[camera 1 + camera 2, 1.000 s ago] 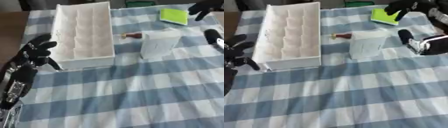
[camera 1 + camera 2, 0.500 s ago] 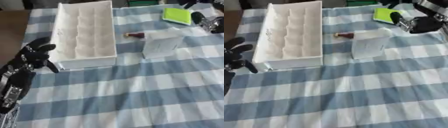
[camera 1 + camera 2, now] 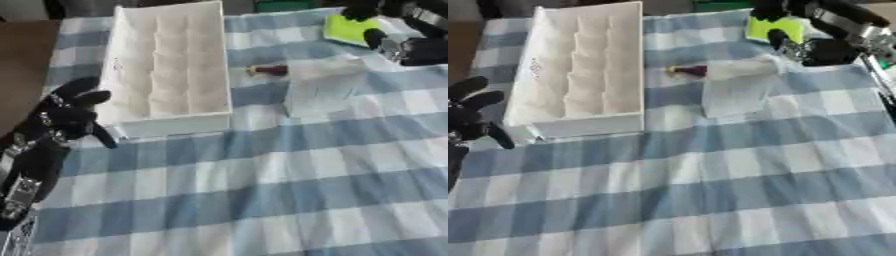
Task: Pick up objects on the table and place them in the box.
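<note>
At the far right, the right hand (image 3: 815,42) hovers over the green pad (image 3: 348,28), whether its fingers are curled is unclear. The white box (image 3: 171,70) lies far left; the left hand (image 3: 66,117) rests beside it, fingers relaxed. A small red thing (image 3: 268,70) and a clear bag (image 3: 319,90) lie between.

The worktop (image 3: 262,200) is covered with a cloth in a check pattern of blue and white squares. At the far left a strip is plain brown. The box (image 3: 166,75) is white, with white dividers inside. The small object (image 3: 269,70) beside it is dark red with a little yellow end. The bag-like thing (image 3: 319,90) is white and a bit see-through. The flat thing (image 3: 348,29) at the far right is bright yellow-green. The left robot hand (image 3: 66,117) is black. The right robot hand (image 3: 820,47) is black with silver parts.
</note>
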You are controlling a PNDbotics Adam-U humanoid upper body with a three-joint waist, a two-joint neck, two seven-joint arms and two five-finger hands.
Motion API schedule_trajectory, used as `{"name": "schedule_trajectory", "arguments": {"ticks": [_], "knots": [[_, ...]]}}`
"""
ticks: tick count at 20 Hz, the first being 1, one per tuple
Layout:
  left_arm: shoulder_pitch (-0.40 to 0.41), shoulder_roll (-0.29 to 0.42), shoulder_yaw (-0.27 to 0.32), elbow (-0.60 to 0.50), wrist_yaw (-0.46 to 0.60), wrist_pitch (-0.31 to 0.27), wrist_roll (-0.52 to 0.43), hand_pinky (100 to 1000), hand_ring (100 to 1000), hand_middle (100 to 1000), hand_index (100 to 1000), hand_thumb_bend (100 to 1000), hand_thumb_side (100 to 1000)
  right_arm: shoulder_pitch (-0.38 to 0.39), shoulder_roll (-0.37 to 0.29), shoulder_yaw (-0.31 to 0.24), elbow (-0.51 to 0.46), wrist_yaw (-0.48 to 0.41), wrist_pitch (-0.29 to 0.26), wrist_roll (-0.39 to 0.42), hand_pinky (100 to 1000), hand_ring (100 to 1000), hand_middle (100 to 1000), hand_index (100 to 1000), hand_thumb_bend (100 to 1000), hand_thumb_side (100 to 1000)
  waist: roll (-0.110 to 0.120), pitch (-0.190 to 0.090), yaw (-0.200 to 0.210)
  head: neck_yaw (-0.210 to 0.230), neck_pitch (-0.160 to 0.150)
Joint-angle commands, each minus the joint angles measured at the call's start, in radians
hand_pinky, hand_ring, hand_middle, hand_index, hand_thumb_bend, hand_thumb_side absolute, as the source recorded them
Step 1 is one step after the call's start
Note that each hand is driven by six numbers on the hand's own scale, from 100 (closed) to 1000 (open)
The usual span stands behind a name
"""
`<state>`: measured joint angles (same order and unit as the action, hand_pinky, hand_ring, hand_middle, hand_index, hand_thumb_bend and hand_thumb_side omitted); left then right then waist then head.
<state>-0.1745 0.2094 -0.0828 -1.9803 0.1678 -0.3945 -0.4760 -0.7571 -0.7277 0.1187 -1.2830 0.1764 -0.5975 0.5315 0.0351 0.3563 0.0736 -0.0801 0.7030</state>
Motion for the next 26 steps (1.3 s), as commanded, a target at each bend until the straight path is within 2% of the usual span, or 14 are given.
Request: {"name": "schedule_trajectory", "arguments": {"ticks": [1,2,3,4,5,8,11,13,26], "knots": [[-0.006,0.002,0.000,-0.020,0.006,-0.001,-0.006,532,916,930,784,193,770,-0.010,-0.014,0.010,-0.015,0.050,-0.298,0.285,903,882,865,987,100,797,-0.001,-0.017,-0.003,0.000,-0.002],[-0.006,0.002,0.001,-0.020,0.007,-0.002,-0.008,532,916,930,784,193,770,-0.007,-0.014,0.016,-0.022,0.061,-0.304,0.292,903,882,865,987,100,797,-0.001,-0.017,-0.003,0.000,-0.002],[-0.006,0.002,0.001,-0.020,0.007,-0.002,-0.009,532,916,930,785,194,771,-0.004,-0.013,0.022,-0.028,0.070,-0.307,0.301,910,882,866,991,100,852,0.000,-0.017,-0.004,0.000,-0.001],[-0.006,0.002,0.000,-0.020,0.007,-0.003,-0.011,532,916,930,785,194,771,-0.001,-0.013,0.028,-0.035,0.076,-0.308,0.312,910,882,866,991,100,852,0.000,-0.017,-0.005,0.000,0.000],[-0.005,0.002,0.000,-0.020,0.008,-0.003,-0.012,532,916,930,786,194,770,0.002,-0.013,0.032,-0.040,0.080,-0.309,0.323,917,885,869,994,100,901,0.000,-0.017,-0.005,0.000,0.000],[-0.006,0.002,0.001,-0.020,0.009,-0.004,-0.015,532,916,930,786,194,770,0.007,-0.012,0.038,-0.048,0.082,-0.309,0.356,918,885,869,995,100,908,0.000,-0.018,-0.006,0.000,0.000],[-0.005,0.001,0.001,-0.020,0.010,-0.004,-0.017,532,916,930,787,194,771,0.010,-0.013,0.041,-0.057,0.088,-0.309,0.373,941,897,887,1000,100,980,0.001,-0.018,-0.007,0.000,0.002],[-0.005,0.001,0.001,-0.020,0.011,-0.005,-0.019,532,916,930,788,194,771,0.012,-0.013,0.047,-0.063,0.102,-0.309,0.375,947,899,891,1000,100,997,0.001,-0.018,-0.006,-0.001,0.003],[-0.004,0.002,0.001,-0.020,0.014,-0.005,-0.026,533,916,931,789,196,770,0.027,-0.013,0.081,-0.094,0.147,-0.309,0.375,972,912,907,1000,100,1000,-0.003,-0.018,-0.006,0.000,0.008]]}}
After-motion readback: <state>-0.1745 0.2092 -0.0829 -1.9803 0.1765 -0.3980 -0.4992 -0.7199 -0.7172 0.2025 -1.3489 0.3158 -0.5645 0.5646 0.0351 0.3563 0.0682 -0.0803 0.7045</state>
